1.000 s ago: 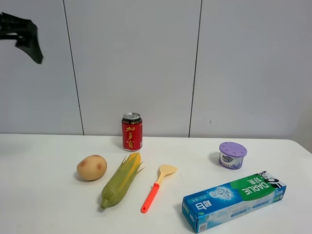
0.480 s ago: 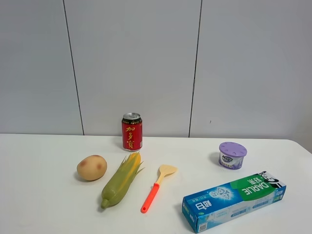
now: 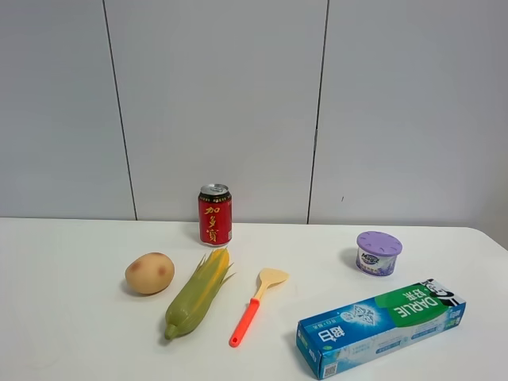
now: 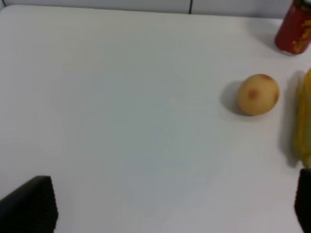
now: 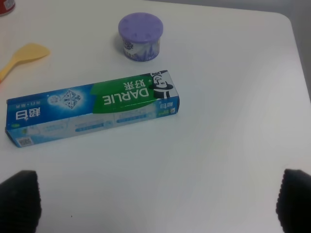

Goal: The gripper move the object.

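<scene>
The ear of corn [image 3: 197,292] in its green husk with a yellow tip lies on the white table, between the potato [image 3: 149,272] and the spatula [image 3: 255,305]. No gripper shows in the exterior view. In the left wrist view a strip of the corn [image 4: 304,124] shows at the frame's edge beside the potato [image 4: 257,94]. My left gripper [image 4: 170,213] is open and empty, high above bare table. My right gripper [image 5: 155,204] is open and empty above the toothpaste box [image 5: 92,112].
A red can [image 3: 215,214] stands behind the corn. A purple-lidded tub [image 3: 378,252] and a blue-green toothpaste box [image 3: 381,325] lie on the right. The orange-handled spatula lies in the middle. The table's right edge [image 5: 299,73] is near the tub.
One second ago a black gripper showed at the upper left of the exterior view; it has moved out of that view. The objects on the table have not moved.
</scene>
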`<act>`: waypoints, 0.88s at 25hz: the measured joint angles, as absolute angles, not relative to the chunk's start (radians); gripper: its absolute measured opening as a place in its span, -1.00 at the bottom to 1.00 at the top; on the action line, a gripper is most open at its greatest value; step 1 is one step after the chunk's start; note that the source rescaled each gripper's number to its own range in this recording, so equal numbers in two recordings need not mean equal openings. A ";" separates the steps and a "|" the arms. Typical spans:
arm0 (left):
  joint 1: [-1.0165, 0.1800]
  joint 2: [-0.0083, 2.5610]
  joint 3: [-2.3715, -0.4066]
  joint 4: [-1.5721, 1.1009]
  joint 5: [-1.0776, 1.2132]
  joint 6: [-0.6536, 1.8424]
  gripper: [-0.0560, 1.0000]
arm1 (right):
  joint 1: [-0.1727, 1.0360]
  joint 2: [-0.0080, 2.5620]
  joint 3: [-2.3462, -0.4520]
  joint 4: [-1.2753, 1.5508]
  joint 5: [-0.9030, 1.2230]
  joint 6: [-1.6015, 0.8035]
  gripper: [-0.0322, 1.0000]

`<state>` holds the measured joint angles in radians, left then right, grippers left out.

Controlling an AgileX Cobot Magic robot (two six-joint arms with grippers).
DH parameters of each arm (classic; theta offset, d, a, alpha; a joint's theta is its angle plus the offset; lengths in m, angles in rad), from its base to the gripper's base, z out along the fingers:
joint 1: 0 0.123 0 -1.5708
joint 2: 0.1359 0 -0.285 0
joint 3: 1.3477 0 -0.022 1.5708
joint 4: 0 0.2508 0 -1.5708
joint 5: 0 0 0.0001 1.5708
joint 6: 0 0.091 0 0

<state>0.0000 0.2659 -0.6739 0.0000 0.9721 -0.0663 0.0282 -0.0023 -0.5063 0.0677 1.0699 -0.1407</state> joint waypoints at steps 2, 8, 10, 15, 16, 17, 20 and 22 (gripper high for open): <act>0.000 0.173 -0.634 -0.012 0.974 -0.066 1.00 | 0.028 -0.002 -0.506 0.068 1.070 -0.141 1.00; 0.000 -0.001 -0.565 -0.018 0.999 -0.060 1.00 | 0.028 -0.002 -0.506 0.068 1.070 -0.141 1.00; 0.000 -0.001 -0.553 -0.017 1.033 -0.040 1.00 | 0.028 -0.002 -0.506 0.068 1.070 -0.141 1.00; 0.000 -0.004 -0.511 -0.017 1.061 0.000 1.00 | 0.028 -0.002 -0.506 0.068 1.070 -0.141 1.00; 0.000 -0.005 -0.508 -0.017 1.061 0.000 1.00 | 0.028 -0.002 -0.506 0.068 1.070 -0.141 1.00; 0.000 -0.005 -0.508 -0.017 1.059 0.000 1.00 | 0.028 -0.002 -0.506 0.068 1.070 -0.141 1.00; 0.000 -0.005 -0.508 -0.017 1.055 0.008 1.00 | 0.028 -0.002 -0.506 0.068 1.070 -0.141 1.00; 0.000 -0.005 -0.508 -0.017 1.055 0.008 1.00 | 0.028 -0.002 -0.506 0.068 1.070 -0.141 1.00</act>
<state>0.0000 -0.0047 -0.5082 -0.0175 1.0549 0.0083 0.0282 -0.0023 -0.5063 0.0677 1.0699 -0.1407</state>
